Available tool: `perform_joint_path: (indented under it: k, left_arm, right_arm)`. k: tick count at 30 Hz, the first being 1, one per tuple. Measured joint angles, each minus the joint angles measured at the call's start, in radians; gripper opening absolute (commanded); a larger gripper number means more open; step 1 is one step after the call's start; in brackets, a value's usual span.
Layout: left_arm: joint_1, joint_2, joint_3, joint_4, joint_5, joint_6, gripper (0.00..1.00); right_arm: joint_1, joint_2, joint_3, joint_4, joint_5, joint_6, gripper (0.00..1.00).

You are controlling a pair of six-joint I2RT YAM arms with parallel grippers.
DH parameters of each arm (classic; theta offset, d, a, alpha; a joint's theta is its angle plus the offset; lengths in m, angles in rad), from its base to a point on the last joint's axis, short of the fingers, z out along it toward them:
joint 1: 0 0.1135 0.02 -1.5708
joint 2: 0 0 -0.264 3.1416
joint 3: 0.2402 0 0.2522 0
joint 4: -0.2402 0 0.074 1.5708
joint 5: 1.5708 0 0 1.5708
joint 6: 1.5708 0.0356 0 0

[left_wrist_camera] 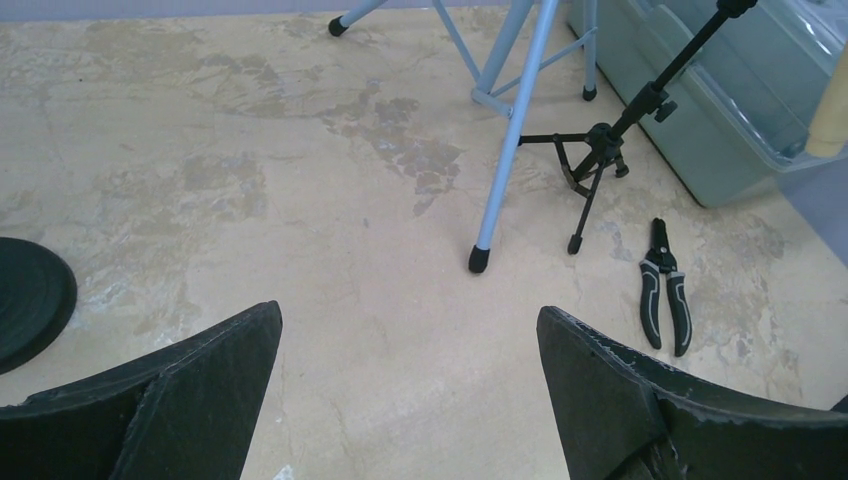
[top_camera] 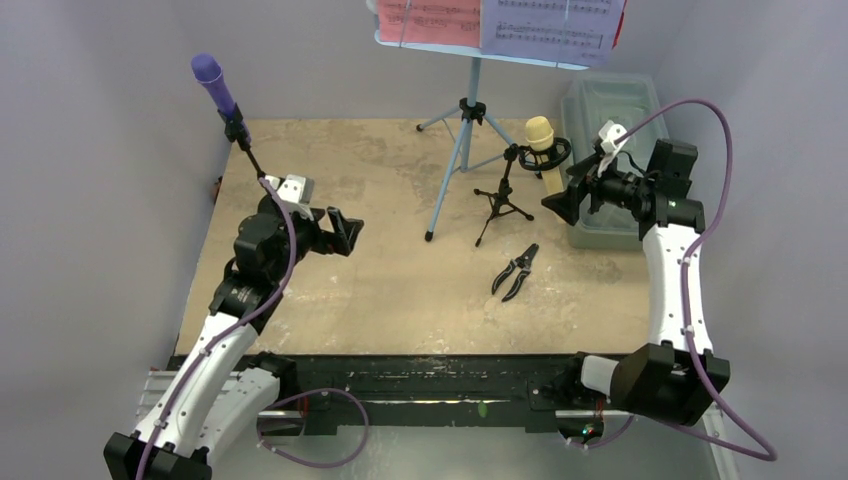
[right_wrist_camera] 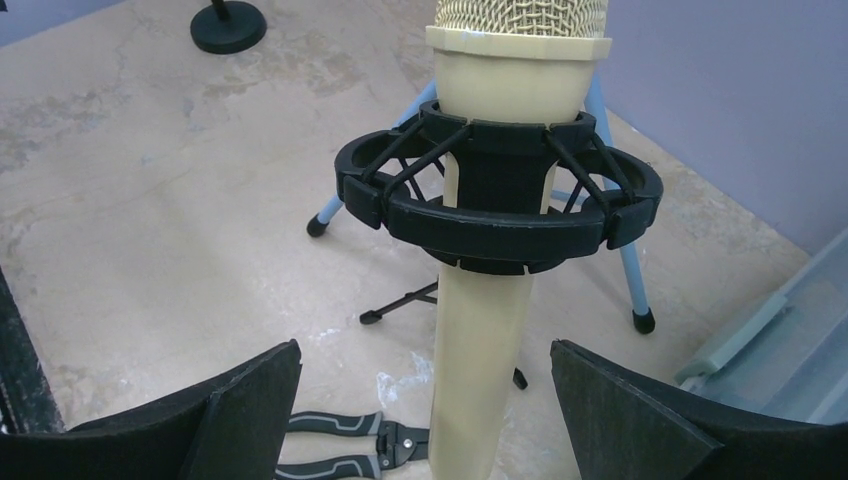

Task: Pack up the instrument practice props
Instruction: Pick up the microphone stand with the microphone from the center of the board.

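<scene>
1. The purple microphone (top_camera: 207, 72) stood tilted on a thin black pole (top_camera: 247, 152) by the left edge of the table (top_camera: 400, 300), toward the far left corner. The pole's round base (left_wrist_camera: 28, 298) rested flat on the table.
2. The left gripper (top_camera: 343, 231) hung over the left part of the table, jaws wide apart and holding nothing.
3. The light-blue music stand (top_camera: 462, 140) stood near the middle of the far edge with its legs on the table. A red page (top_camera: 428, 18) and a purple page (top_camera: 550, 25) lay side by side on its desk.
4. Just right of the stand's near leg, a small black tripod (top_camera: 500, 203) carried the cream microphone (top_camera: 541, 138) upright in a black ring mount (right_wrist_camera: 495, 205).
5. Black pliers (top_camera: 516, 272) lay flat closer to the near edge than the tripod.
6. The right gripper (top_camera: 562, 203) was spread wide, with the cream microphone's body between its fingers (right_wrist_camera: 240, 410) and touching neither.
7. A grey-green box (top_camera: 612, 105) sat along the right edge by the far right corner.
</scene>
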Motion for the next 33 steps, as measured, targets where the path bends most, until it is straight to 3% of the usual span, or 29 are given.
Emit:
perform_joint_path:
  k: [9, 20, 33]
  left_arm:
    - [0.001, -0.018, -0.020, 0.047, 0.114, -0.005, 0.99]
    - [0.004, 0.053, -0.063, 0.185, 0.349, -0.054, 0.98]
    - [0.006, 0.108, -0.065, 0.225, 0.420, -0.082, 0.97]
  right_arm:
    - [0.000, -0.027, -0.108, 0.145, -0.032, 0.024, 0.99]
    - [0.005, -0.003, -0.210, 0.349, -0.042, 0.116, 0.99]
    - [0.009, 0.079, -0.208, 0.560, -0.115, 0.282, 0.99]
